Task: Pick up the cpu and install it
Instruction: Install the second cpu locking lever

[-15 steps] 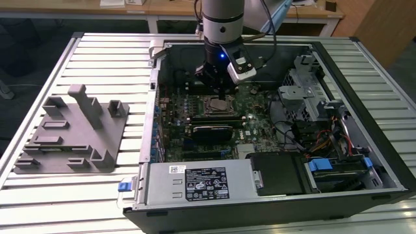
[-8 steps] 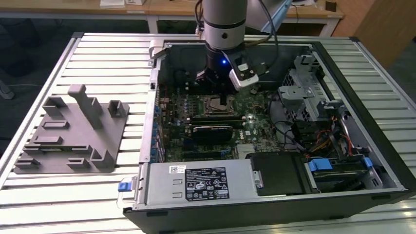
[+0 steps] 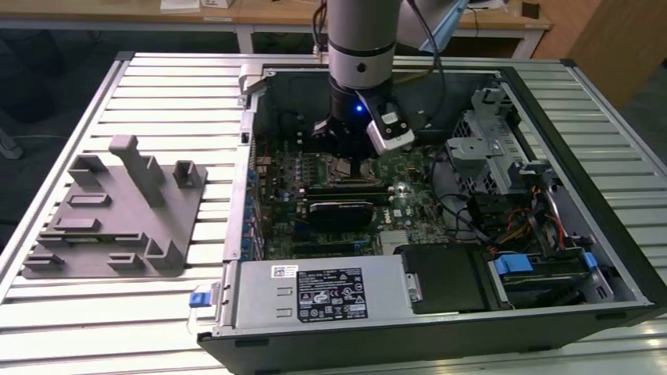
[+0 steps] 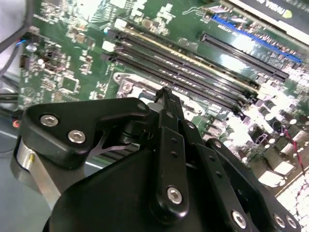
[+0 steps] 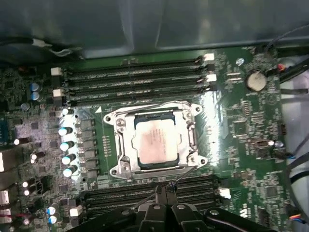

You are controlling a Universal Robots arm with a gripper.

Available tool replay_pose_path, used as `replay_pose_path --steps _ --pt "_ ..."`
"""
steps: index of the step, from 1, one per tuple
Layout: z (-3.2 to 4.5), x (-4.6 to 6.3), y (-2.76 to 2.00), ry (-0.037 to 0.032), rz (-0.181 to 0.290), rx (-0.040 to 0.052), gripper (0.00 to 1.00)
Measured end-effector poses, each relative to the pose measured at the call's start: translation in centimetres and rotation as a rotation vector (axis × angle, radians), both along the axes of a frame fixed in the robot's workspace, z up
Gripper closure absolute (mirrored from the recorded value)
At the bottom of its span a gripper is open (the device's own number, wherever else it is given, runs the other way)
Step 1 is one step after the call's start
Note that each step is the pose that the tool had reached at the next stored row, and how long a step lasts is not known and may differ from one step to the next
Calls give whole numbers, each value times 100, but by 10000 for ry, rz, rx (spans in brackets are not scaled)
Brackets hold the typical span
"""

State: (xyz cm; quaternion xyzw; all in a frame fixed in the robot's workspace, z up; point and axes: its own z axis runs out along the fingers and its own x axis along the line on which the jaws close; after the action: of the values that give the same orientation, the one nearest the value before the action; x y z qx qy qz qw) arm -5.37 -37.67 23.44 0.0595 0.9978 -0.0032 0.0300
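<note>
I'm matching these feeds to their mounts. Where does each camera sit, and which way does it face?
Exterior view: off the arm, above the open computer case, looking down; arm and claw show.
First wrist view: on the arm, facing down at the cpu in its socket; claw at the edge.
Second wrist view: on the arm, looking past the claw.
All share the motherboard.

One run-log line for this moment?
cpu: lying in socket frame | gripper: above motherboard, beside socket, holding nothing | case: open

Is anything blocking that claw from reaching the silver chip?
Nothing visible does. The cpu lies uncovered in the socket frame, and the gripper sits just beside it over the motherboard.
</note>
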Motion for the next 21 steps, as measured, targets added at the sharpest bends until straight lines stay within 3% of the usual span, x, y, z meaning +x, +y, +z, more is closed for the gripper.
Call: replay_pose_path --steps 3,5,13,21 --pt "-33 0 -19 184 61 0 89" --pt "-45 -1 -30 264 100 -3 89" --pt "-54 -12 -34 264 129 28 89" --pt "-123 -135 -60 262 374 308 89"
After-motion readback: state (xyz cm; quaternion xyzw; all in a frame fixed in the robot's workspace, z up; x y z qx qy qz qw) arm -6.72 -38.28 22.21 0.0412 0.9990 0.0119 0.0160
